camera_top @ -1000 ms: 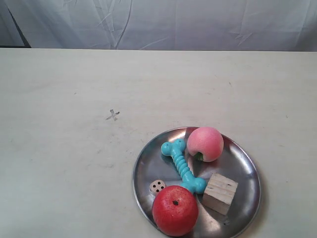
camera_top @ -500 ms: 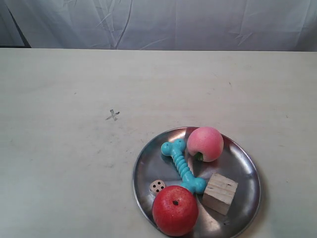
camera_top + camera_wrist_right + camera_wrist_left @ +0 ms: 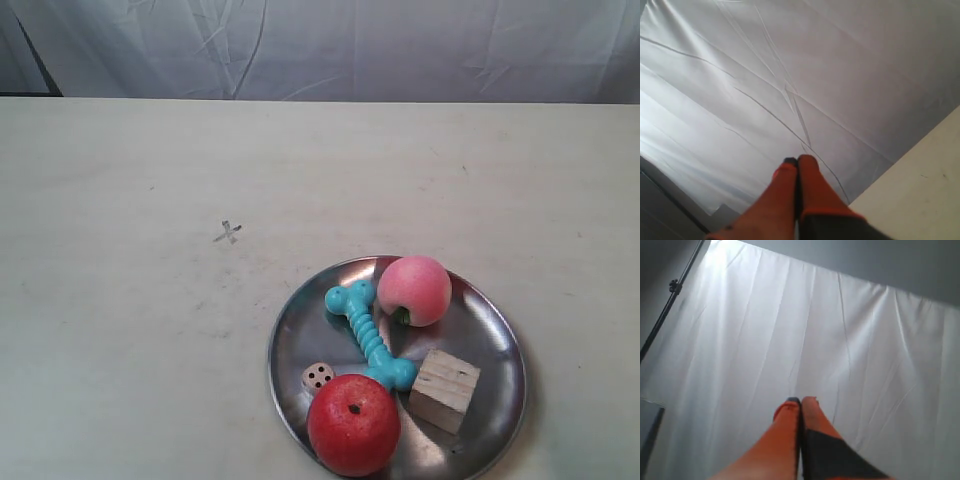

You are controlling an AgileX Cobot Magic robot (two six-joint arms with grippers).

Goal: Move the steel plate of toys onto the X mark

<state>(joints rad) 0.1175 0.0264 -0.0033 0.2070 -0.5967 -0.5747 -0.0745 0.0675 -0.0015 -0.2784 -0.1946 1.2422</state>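
The steel plate lies at the table's near right in the exterior view. On it rest a red apple, a pink peach, a turquoise bone, a wooden cube and a spotted die. The faint X mark is drawn on the table up and to the left of the plate, apart from it. Neither arm shows in the exterior view. My left gripper is shut and empty, facing the white curtain. My right gripper is also shut on nothing, aimed at the curtain above a table corner.
The pale table spreads wide around the plate and mark. A white curtain hangs behind its far edge. A dark stand pole runs along the curtain in the left wrist view.
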